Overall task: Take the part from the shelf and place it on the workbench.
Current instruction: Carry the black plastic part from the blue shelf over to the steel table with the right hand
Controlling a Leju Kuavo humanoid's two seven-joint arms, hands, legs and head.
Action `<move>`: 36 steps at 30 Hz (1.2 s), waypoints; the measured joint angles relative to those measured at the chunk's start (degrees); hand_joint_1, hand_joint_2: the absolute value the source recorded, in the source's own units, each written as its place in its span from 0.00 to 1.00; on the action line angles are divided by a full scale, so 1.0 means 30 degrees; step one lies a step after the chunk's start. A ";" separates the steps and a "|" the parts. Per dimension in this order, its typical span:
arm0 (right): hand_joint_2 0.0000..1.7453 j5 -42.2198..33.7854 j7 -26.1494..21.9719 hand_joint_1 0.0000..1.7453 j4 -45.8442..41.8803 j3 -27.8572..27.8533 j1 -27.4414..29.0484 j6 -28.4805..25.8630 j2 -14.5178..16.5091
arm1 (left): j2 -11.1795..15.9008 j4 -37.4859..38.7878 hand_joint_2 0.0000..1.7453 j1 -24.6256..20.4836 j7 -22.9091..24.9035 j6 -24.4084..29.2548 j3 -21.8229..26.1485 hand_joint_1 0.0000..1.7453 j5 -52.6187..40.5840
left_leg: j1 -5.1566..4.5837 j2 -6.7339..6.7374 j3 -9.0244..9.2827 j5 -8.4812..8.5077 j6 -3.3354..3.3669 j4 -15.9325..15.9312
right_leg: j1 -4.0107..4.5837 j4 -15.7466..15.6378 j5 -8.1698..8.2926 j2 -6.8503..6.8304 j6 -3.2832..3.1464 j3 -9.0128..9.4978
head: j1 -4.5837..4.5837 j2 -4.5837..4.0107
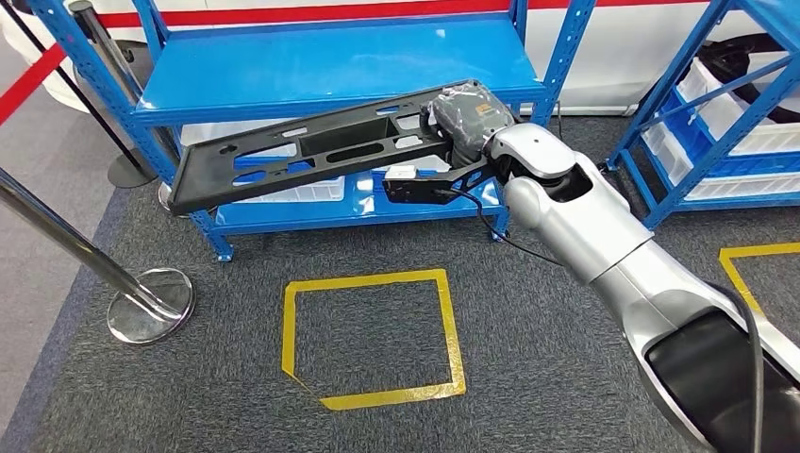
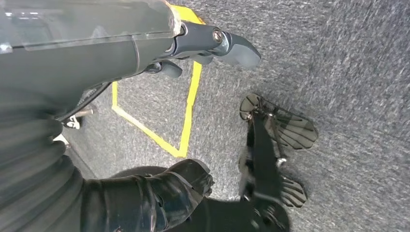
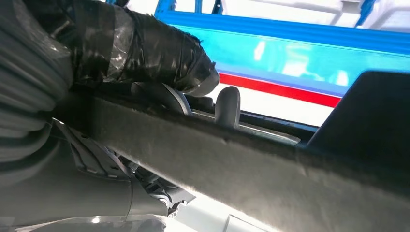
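Right hand (image 1: 464,115) has one end of the long black part (image 1: 311,156) clamped, the rest sticking out in front of the blue shelf (image 1: 340,85). I'd keep it level while turning. Left hand (image 2: 212,43) holds nothing.

We see the right arm (image 1: 604,236) as smooth, rounded silver shells, with a black section nearest the body and a dark gap at the joint behind the wrist. A thin black cable (image 1: 491,226) loops loose beneath the wrist, and a thicker one runs along the upper arm. The right hand (image 1: 467,118) is dark grey with a small orange marking. Its thumb (image 3: 145,53) is wrapped in black tape. The left hand (image 2: 193,46) shows a grey ribbed cover, a clear plastic panel and a screw at the finger pivot.
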 joint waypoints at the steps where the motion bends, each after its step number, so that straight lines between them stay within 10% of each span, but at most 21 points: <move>1: 1.00 -0.0002 0.0002 1.00 -0.0007 0.0000 0.0009 0.0002 -0.0036 | -0.0002 0.0000 1.00 0.0005 0.0004 0.0000 0.0000 0.00 -0.0004 | -0.0072 -0.0056 0.0068 -0.0011 0.0113 -0.0156 | 0.0030 -0.0026 0.0139 -0.0009 0.0116 -0.0050 | 0.0005 0.0002; 4: 1.00 -0.0033 0.0016 1.00 0.0002 0.0009 0.0056 0.0029 -0.0244 | -0.0007 0.0000 1.00 -0.0002 0.0029 -0.0009 0.0000 0.00 -0.0073 | -0.0055 0.0002 -0.0275 0.0402 0.0682 -0.0242 | -0.0029 0.0274 -0.0222 0.0026 0.0412 -0.0291 | 0.0015 0.0002; 9: 1.00 -0.0069 0.0031 1.00 0.0004 0.0029 0.0101 0.0184 -0.0692 | 0.0017 0.0000 1.00 -0.0032 0.0040 -0.0104 0.0000 0.00 -0.0255 | -0.0238 0.0091 -0.1275 0.1260 0.1273 -0.0237 | -0.0027 0.5447 -0.3764 0.0136 0.0514 -0.1434 | 0.0017 0.0003; 11: 1.00 -0.0075 0.0051 1.00 -0.0011 0.0038 0.0106 0.0275 -0.0822 | 0.0029 0.0000 1.00 -0.0027 0.0040 -0.0147 0.0000 0.00 -0.0317 | -0.0358 0.0066 -0.1715 0.1605 0.1280 -0.0207 | 0.0046 0.5063 -0.3194 0.0175 0.0333 -0.0537 | 0.0017 0.0003; 14: 1.00 -0.0076 0.0082 1.00 -0.0191 0.0038 0.0019 0.0375 -0.0935 | 0.0006 0.0005 1.00 -0.0036 0.0057 -0.0198 0.0000 0.00 -0.0361 | -0.0494 0.0049 -0.2196 0.2120 0.1189 -0.0205 | 0.0311 0.1311 -0.2549 0.0195 -0.0203 0.2231 | 0.0006 0.0003; 16: 1.00 -0.0087 0.0099 1.00 -0.0312 0.0049 -0.0057 0.0421 -0.1009 | -0.0007 0.0007 1.00 -0.0034 0.0113 -0.0206 0.0000 0.00 -0.0392 | -0.0467 0.0086 -0.2302 0.2502 0.1018 -0.0322 | 0.0470 -0.0003 -0.2662 0.0193 -0.0351 0.2914 | 0.0006 0.0003; 19: 1.00 -0.0115 0.0106 1.00 -0.0333 0.0122 -0.0114 0.0484 -0.1071 | 0.0070 0.0007 1.00 -0.0025 0.0233 -0.0184 0.0000 0.00 -0.0474 | -0.0458 0.0037 -0.2507 0.2417 0.0716 -0.0273 | 0.0382 -0.0380 -0.1987 0.0076 -0.0521 0.2585 | 0.0007 0.0000; 23: 1.00 -0.0126 0.0129 1.00 -0.0366 0.0282 -0.0156 0.0572 -0.1075 | 0.0138 0.0007 1.00 -0.0045 0.0273 -0.0177 -0.0004 0.00 -0.0523 | -0.0334 -0.0016 -0.3453 -0.1099 0.0352 0.3680 | 0.0202 -0.0541 -0.0851 -0.0002 -0.0810 0.1469 | -0.0005 0.0002; 25: 1.00 -0.0127 0.0148 1.00 -0.0373 0.0342 -0.0154 0.0612 -0.1075 | 0.0173 0.0007 1.00 -0.0046 0.0270 -0.0175 -0.0002 0.00 -0.0523 | -0.0244 -0.0010 -0.3336 -0.1154 0.0167 0.5280 | 0.0172 -0.0450 -0.0331 -0.0005 -0.0737 0.0743 | -0.0009 0.0003; 28: 1.00 -0.0127 0.0153 1.00 -0.0392 0.0388 -0.0181 0.0632 -0.1075 | 0.0222 0.0007 1.00 -0.0098 0.0266 -0.0175 0.0000 0.00 -0.0523 | -0.0115 -0.0008 -0.0909 -0.0095 0.0049 0.3210 | 0.0124 -0.0168 0.0335 -0.0022 -0.0486 -0.0288 | -0.0014 0.0003; 31: 1.00 -0.0127 0.0186 1.00 -0.0439 0.0392 -0.0319 0.0628 -0.1124 | 0.0255 0.0007 1.00 -0.0145 0.0260 -0.0175 0.0000 0.00 -0.0526 | -0.0202 -0.0067 0.1311 -0.0996 0.0289 -0.0160 | 0.0157 -0.0049 0.0990 -0.0083 -0.0155 -0.0811 | 0.0004 0.0003; 34: 1.00 -0.0135 0.0195 1.00 -0.0335 0.0501 -0.0327 0.0632 -0.1193 | 0.0255 0.0007 1.00 -0.0132 0.0264 -0.0175 0.0000 0.00 -0.0530 | -0.0216 0.0019 0.0907 -0.0514 0.0768 -0.0493 | 0.0086 -0.0129 0.1126 -0.0033 0.0165 -0.1032 | 0.0015 0.0000; 36: 1.00 -0.0140 0.0179 1.00 -0.0242 0.0597 -0.0307 0.0636 -0.1246 | 0.0250 0.0007 1.00 -0.0130 0.0271 -0.0175 0.0000 0.00 -0.0534 | -0.0152 0.0152 0.0409 0.0086 0.1101 -0.0557 | 0.0005 0.1126 -0.0608 0.0089 0.0353 -0.1465 | 0.0020 0.0002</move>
